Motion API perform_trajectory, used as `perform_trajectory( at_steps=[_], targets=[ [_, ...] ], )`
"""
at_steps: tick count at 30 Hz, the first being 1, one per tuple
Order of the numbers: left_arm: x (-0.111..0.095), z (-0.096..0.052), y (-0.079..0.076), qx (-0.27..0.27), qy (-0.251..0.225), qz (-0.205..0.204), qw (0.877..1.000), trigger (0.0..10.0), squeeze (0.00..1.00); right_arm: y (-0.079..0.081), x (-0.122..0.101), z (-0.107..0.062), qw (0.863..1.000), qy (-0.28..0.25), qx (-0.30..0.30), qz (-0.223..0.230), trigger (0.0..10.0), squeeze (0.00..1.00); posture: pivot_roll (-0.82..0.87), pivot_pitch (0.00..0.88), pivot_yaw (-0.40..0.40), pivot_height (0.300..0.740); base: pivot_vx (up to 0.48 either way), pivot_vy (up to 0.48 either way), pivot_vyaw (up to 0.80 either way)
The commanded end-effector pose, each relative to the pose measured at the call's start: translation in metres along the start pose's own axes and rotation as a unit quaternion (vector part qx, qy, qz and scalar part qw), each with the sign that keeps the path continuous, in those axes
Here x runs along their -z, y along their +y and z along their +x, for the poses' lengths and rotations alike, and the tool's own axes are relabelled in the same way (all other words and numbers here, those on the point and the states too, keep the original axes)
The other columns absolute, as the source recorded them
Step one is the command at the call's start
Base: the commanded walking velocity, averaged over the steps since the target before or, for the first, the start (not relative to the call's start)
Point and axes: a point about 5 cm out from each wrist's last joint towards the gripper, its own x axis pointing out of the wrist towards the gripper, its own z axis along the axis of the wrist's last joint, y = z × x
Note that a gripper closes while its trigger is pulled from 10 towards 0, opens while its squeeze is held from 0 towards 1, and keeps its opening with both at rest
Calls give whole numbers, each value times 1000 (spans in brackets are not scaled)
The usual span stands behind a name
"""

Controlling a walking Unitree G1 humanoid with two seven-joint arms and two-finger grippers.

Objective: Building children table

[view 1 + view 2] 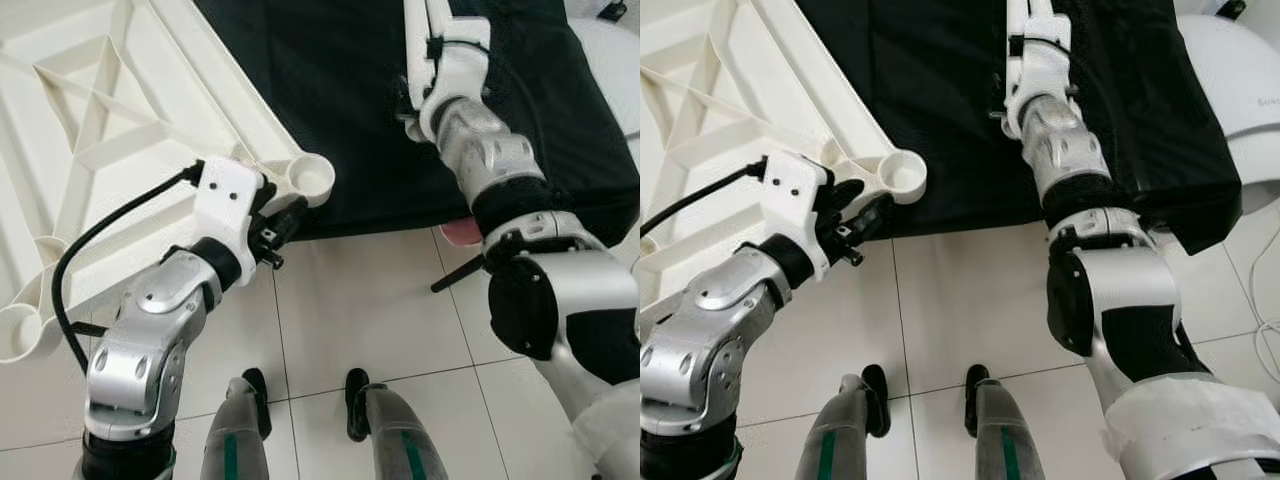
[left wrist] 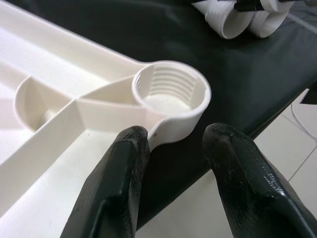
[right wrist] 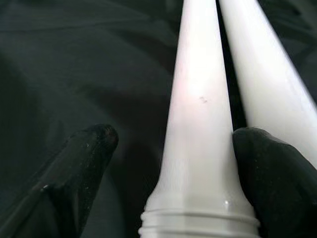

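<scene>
The white plastic tabletop [image 1: 90, 150] lies upside down, its ribbed underside facing up, partly on the black cloth [image 1: 400, 110] and partly out over the tiled floor [image 1: 370, 310]. It is the biggest piece of the build, and it looks bare of legs: the corner socket [image 1: 312, 176] nearest the robot is an empty threaded cup, and another open cup shows at the near left corner. So I judge the job barely begun, with every leg I can account for yet to be screwed in.

Two white tapered legs [image 3: 198, 124] lie side by side on the cloth, well apart from that socket; their threaded ends also show in the left wrist view.

The right tool [image 3: 176, 144] reaches out over the cloth with its fingers spread wide on either side of one leg. One finger [image 3: 277, 168] looks to be against it, the other stands clear, so nothing is gripped yet.

The left tool [image 2: 173, 148] sits just beside the socket, fingers parted and empty, one finger [image 2: 124, 163] close under the cup's rim, whether touching I cannot tell.
</scene>
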Motion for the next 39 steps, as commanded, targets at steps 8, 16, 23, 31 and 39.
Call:
perform_trajectory(
  at_steps=[8, 16, 23, 31, 39],
  targets=[
    [1, -6, -3, -13, 10, -12, 1000, 10000, 0, 8, 2, 1, 996, 81, -13, 21, 10000, 0, 33, 457, -28, 740, 0, 0, 0],
    [0, -7, -3, -21, 16, -20, 999, 10000, 0, 5, -3, 1, 993, 102, -2, 50, 0, 0, 25, 461, -36, 740, 0, 0, 0],
    [0, -7, -3, -23, 16, -21, 999, 10000, 0, 4, -1, 1, 992, 112, 1, 64, 0, 0, 22, 461, -34, 740, 0, 0, 0],
    [-3, -5, 1, -27, 12, -41, 999, 10000, 0, 0, 4, 1, 990, 120, -2, 77, 0, 0, 22, 452, -33, 740, 0, 0, 0],
    [-7, -2, 11, -38, 1, -52, 998, 10000, 0, -3, 7, 1, 990, 84, -36, 110, 10000, 0, 12, 436, -36, 740, 0, 0, 0]
  ],
)
